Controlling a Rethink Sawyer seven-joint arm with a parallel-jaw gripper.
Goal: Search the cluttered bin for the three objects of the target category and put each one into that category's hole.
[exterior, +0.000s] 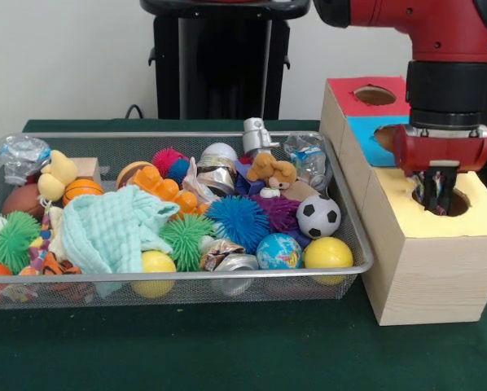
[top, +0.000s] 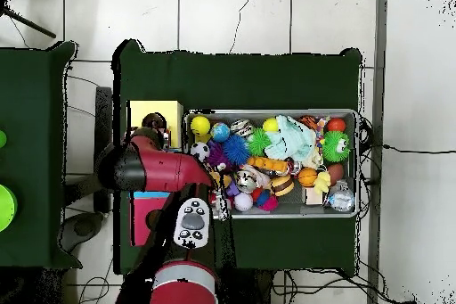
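The bin (exterior: 186,274) is a wide silver wire-mesh tray full of toys, balls and crushed cans; it also shows in the overhead view (top: 357,162). To its right stand three joined wooden boxes with round holes, topped red (exterior: 349,88), blue (exterior: 366,130) and yellow (exterior: 471,213). My gripper (exterior: 435,195) hangs slightly tilted at the yellow box's hole (exterior: 454,204), its fingers shut on a small multicoloured object. In the overhead view my red arm (top: 165,168) covers the gripper beside the yellow box (top: 151,113).
In the bin lie two yellow balls (exterior: 327,253), a soccer ball (exterior: 318,216), a globe ball (exterior: 278,251), a blue spiky ball (exterior: 237,220), green spiky balls (exterior: 184,236), a mint cloth (exterior: 109,228), crushed cans (exterior: 235,265), a teddy (exterior: 272,171) and a yellow duck (exterior: 58,173).
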